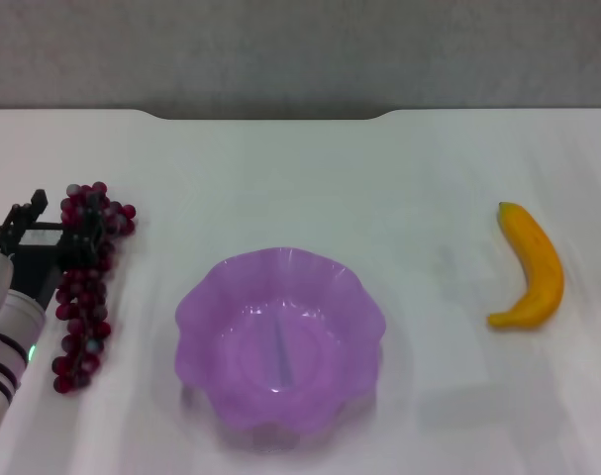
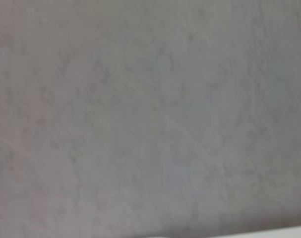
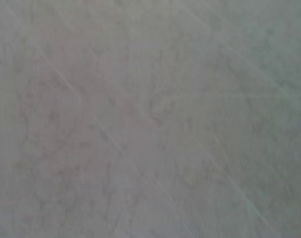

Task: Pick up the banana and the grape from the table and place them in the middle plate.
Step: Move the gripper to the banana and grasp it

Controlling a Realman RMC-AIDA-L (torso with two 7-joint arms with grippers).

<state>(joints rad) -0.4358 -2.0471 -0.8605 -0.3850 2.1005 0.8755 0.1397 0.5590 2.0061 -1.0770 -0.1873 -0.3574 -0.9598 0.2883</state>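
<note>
Left gripper (image 1: 54,226) sits at the left edge of the head view, above the upper part of the grape (image 1: 85,280). One black finger shows to the left of the bunch and another dark part lies among the berries, but the jaws are still well above the bunch, not yet clamped.

Step in hand, as judged: grasping the grape. To do it well, the jaws should close on the thick upper cluster near the stem, lift straight up so the tail hangs free, then carry it right to the middle plate (image 1: 196,307).

Grape: long dark red-purple bunch of small round berries, lying lengthwise on the table (image 1: 300,178), left of the plate and apart from it. The banana (image 1: 534,267) lies at right, well apart from the plate. The right gripper is not in view. Both wrist views show only a blank grey surface.
</note>
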